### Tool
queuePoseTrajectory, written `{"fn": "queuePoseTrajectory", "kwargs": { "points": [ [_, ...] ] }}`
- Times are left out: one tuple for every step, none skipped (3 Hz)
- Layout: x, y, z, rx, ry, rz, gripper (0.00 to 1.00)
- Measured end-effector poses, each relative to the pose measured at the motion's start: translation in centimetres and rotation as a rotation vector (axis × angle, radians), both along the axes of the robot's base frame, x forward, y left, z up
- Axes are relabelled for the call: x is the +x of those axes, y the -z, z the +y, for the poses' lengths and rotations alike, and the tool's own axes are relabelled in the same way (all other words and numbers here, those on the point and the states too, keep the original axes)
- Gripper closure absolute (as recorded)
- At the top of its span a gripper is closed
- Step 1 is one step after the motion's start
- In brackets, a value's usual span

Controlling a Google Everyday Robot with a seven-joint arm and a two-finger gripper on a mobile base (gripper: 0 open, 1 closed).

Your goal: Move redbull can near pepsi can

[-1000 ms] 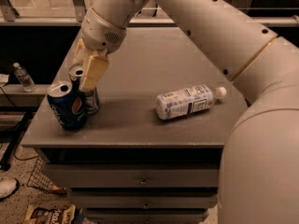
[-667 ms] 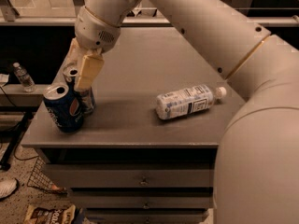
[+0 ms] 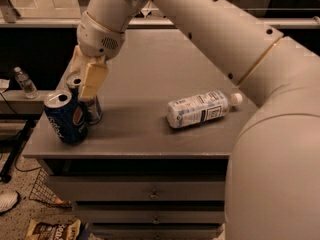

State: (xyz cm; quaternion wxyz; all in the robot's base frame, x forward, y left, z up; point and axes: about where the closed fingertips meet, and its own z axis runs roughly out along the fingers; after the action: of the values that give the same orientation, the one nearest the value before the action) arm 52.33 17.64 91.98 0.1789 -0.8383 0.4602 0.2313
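Note:
The slim redbull can (image 3: 93, 109) stands near the table's front left corner, its silver top showing between my fingers. My gripper (image 3: 84, 73) comes down from above and is shut on its upper part; the cream front finger (image 3: 93, 79) covers its side. The wider dark blue pepsi can (image 3: 65, 120) is just left of and in front of it, touching or nearly touching, and stands upright close to the table's left edge.
A plastic bottle with a white label (image 3: 199, 109) lies on its side at mid-table, right of the cans. The grey table (image 3: 150, 134) has drawers below. A small bottle (image 3: 24, 82) stands on a low shelf at the left. My arm fills the right side.
My gripper and the redbull can have shifted a little to the left. The pepsi can has also slid slightly left toward the table edge. The lying bottle has not moved.

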Motion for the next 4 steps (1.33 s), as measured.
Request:
{"fn": "queuePoseTrajectory", "kwargs": {
  "points": [
    [0.30,0.66,-0.16,-0.006,0.016,-0.002,1.00],
    [0.33,0.69,0.14,-0.001,0.015,-0.004,0.82],
    [0.33,0.69,0.16,-0.001,0.015,-0.004,0.59],
    [0.36,0.73,0.34,0.002,0.015,-0.005,0.36]
  ]
}}
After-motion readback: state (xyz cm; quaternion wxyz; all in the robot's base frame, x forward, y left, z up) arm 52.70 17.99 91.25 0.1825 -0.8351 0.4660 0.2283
